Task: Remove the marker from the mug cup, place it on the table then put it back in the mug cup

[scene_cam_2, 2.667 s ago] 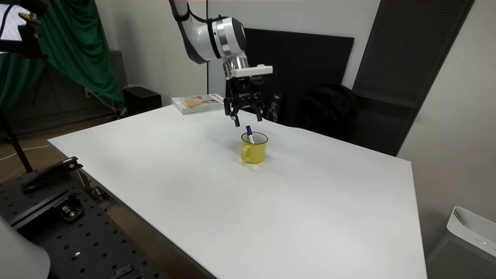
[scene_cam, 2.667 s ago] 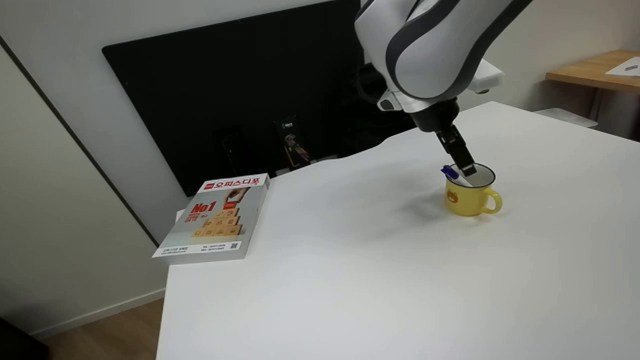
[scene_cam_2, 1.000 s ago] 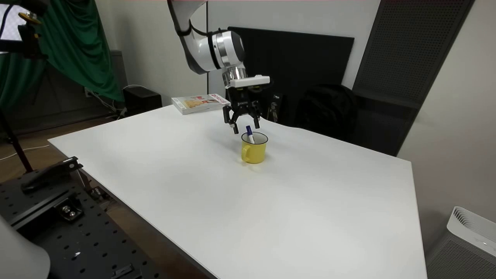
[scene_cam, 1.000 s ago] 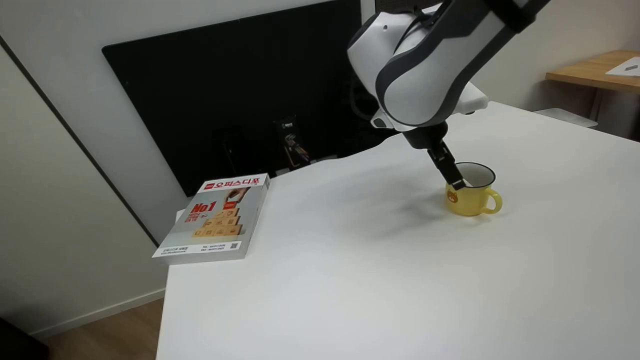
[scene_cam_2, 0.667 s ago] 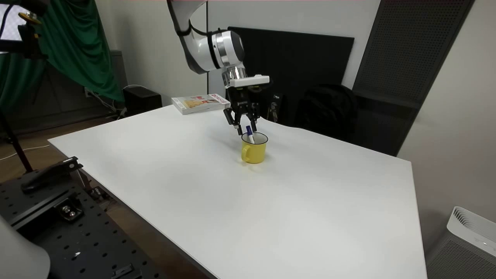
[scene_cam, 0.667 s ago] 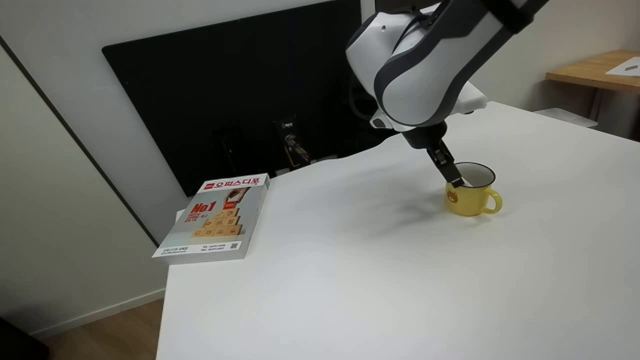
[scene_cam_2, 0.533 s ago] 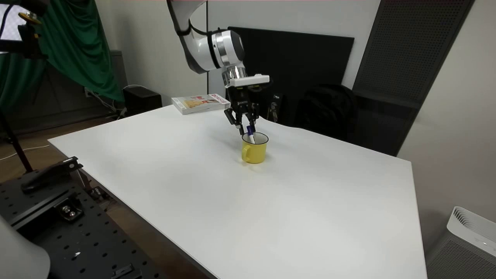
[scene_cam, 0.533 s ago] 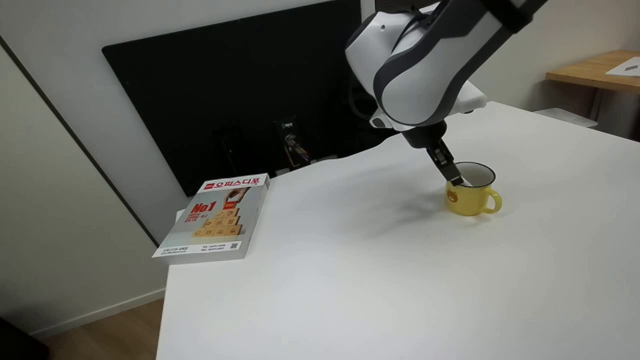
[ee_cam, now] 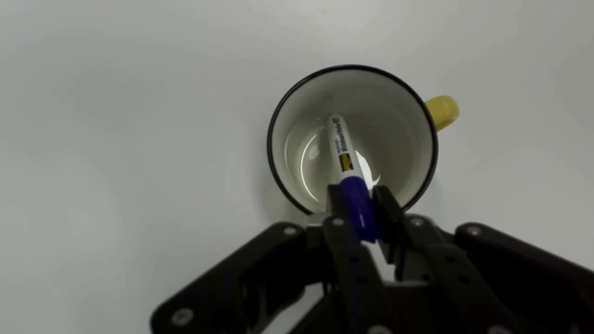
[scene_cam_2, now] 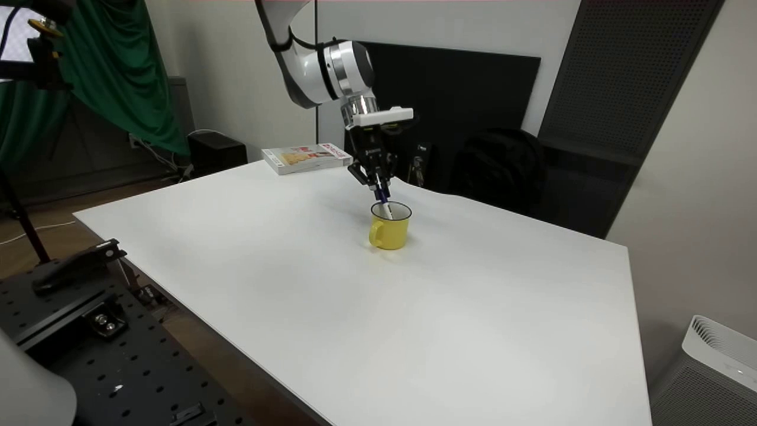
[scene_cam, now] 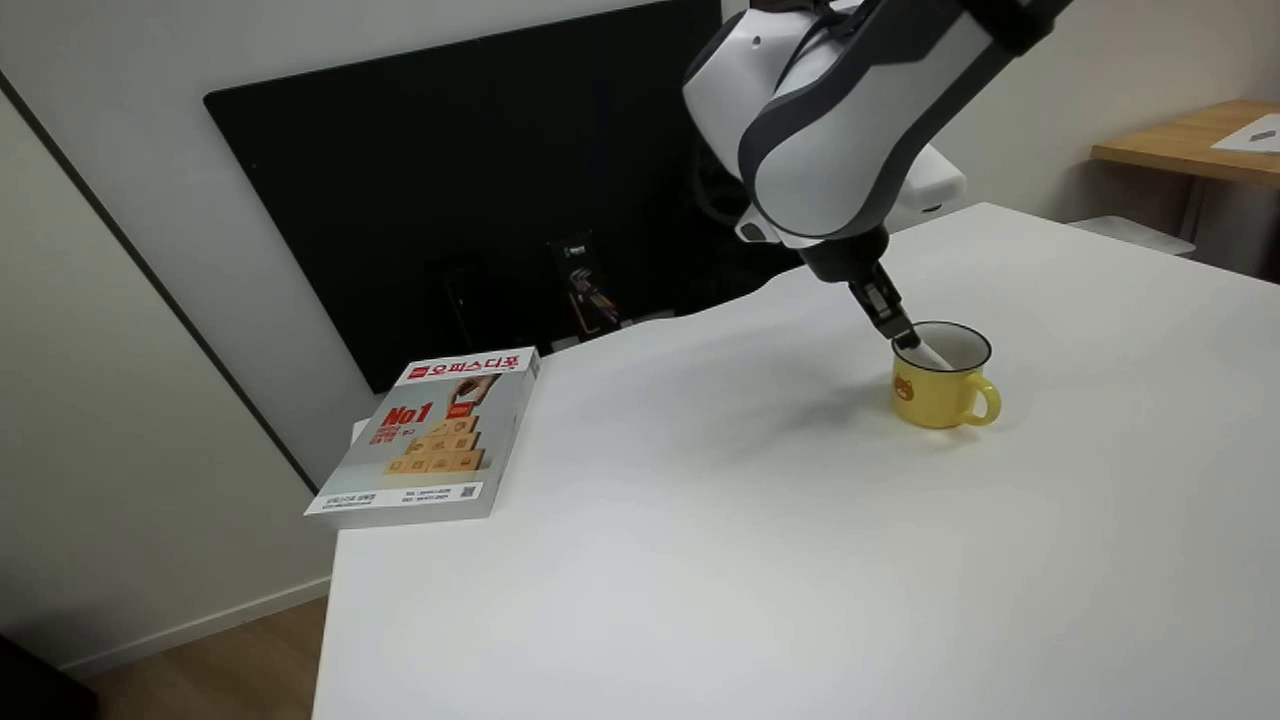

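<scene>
The yellow mug cup (scene_cam: 935, 402) with a dark rim stands on the white table, its handle (ee_cam: 442, 112) at the upper right in the wrist view. Inside it leans the marker (ee_cam: 342, 147), with a white barrel and a blue cap. Both fingers press the cap from either side, so my gripper (ee_cam: 358, 194) is shut on the marker. The barrel's lower end still lies within the mug. In an exterior view the gripper (scene_cam_2: 381, 192) is just above the rim, tilted, with part of the cap visible below it. Elsewhere the fingers hide the cap, leaving the white barrel (scene_cam: 932, 357) showing.
A thick book (scene_cam: 430, 435) lies at a table corner, seen in both exterior views. Beyond the table's edge stand a black panel (scene_cam: 480, 180) and a white appliance (scene_cam_2: 718, 367). A dark perforated plate (scene_cam_2: 136, 378) is at the near side.
Over the last second the fingers have closed from wide apart onto the marker's cap. The gripper has since risen a little, and the mug has shifted very slightly.
</scene>
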`<action>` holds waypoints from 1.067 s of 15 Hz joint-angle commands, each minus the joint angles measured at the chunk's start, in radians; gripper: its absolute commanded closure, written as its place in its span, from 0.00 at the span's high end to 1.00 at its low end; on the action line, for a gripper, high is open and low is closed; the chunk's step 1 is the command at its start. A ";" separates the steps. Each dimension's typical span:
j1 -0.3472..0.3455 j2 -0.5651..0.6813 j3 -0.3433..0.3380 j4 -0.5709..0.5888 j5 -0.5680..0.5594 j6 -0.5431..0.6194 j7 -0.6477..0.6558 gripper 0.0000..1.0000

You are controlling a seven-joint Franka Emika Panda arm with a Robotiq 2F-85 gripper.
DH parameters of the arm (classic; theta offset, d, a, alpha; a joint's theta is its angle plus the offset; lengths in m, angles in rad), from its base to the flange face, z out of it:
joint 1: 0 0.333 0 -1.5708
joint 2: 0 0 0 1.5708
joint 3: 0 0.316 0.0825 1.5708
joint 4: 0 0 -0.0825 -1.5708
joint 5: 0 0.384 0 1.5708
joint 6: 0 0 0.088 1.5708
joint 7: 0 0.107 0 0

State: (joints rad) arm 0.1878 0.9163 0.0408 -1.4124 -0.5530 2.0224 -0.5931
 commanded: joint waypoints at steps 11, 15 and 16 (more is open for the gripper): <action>-0.149 -0.233 0.020 0.126 0.301 -0.272 0.042 0.05; -0.257 -0.331 -0.004 0.029 0.406 -0.241 0.072 0.05; -0.288 -0.344 -0.014 -0.005 0.428 -0.224 0.076 0.05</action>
State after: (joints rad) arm -0.0283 0.6472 0.0375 -1.2955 -0.1889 1.7548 -0.5654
